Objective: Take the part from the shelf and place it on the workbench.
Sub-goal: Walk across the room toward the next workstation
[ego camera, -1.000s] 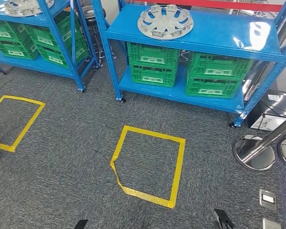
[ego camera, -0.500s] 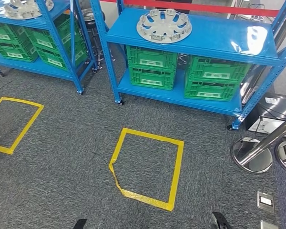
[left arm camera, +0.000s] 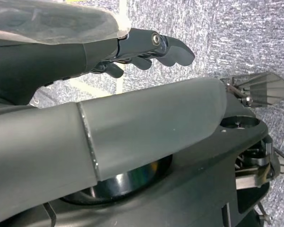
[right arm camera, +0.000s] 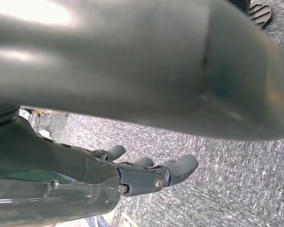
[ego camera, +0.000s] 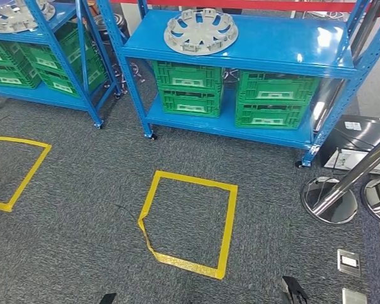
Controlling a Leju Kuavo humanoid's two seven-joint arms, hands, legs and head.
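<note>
Grey carpet floor (ego camera: 83, 209) underfoot, two blue shelf racks at the far side. On the top shelf of the nearer blue rack (ego camera: 255, 47), toward its left end, lies the part: a silver hubcap (ego camera: 200, 30), flat, nothing touching it. Under it on the lower shelf sit two stacks of green crates (ego camera: 190, 87), side by side, the right stack (ego camera: 274, 100) just apart from the left one. A second blue rack (ego camera: 59, 95) stands far left, with another silver hubcap (ego camera: 17, 15) on its top shelf and more green crates (ego camera: 16, 63) below. On the carpet, near centre, a square of yellow tape (ego camera: 188, 221) with a torn, crumpled near-left corner; a second yellow tape square (ego camera: 16, 168) at the left edge. Far right: two shiny metal post bases (ego camera: 329, 199) and a leaning metal pole, with small metal floor plates (ego camera: 348, 261) nearer. Left hand (left arm camera: 147, 49) hangs over the carpet, dark fingers extended and slightly apart, holding nothing. Right hand (right arm camera: 147, 172) likewise over the carpet, fingers stretched out and spread, nothing in them. Both hands well apart from the hubcap on the shelf.
</note>
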